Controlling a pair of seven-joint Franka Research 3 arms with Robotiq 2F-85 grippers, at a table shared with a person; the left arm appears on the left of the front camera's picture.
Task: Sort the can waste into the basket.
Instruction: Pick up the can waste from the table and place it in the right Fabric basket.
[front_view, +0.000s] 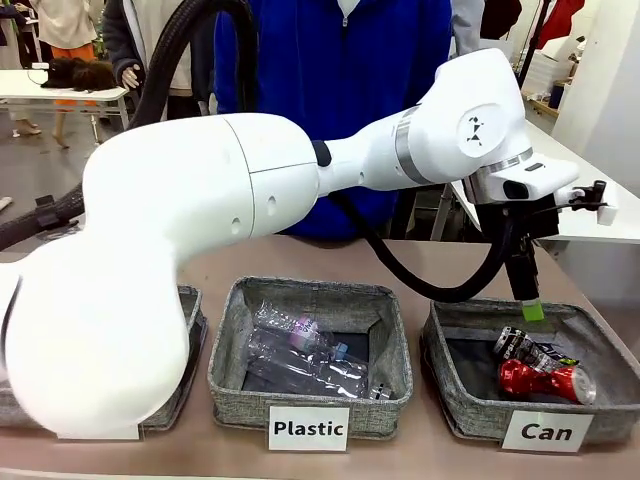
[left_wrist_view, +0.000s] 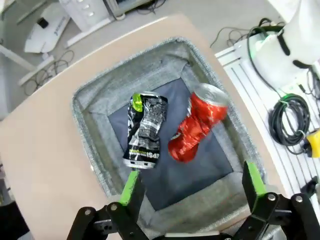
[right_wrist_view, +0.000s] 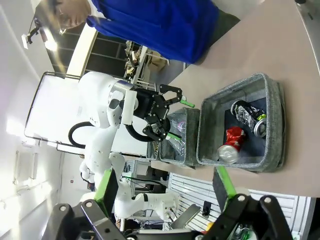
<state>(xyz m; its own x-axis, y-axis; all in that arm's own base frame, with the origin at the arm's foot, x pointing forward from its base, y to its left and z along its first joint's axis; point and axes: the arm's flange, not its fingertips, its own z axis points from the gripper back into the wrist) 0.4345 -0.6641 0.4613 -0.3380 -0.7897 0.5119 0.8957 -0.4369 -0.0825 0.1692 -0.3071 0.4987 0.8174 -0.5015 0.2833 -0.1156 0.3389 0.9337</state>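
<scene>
Both cans, red (left_wrist_view: 197, 125) at 5 o'clock of black (left_wrist_view: 145, 130), lie in the basket (left_wrist_view: 90, 135) under the left gripper (left_wrist_view: 192, 187), jaws wide and empty; the right gripper (right_wrist_view: 165, 192) gapes empty too.

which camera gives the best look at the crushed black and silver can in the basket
The left wrist view: the dented black-and-silver metal can lies unobstructed on the dark base, seen from straight above. The front view shows it small, low inside the grey fabric basket. The right wrist view shows it sideways and small.
</scene>
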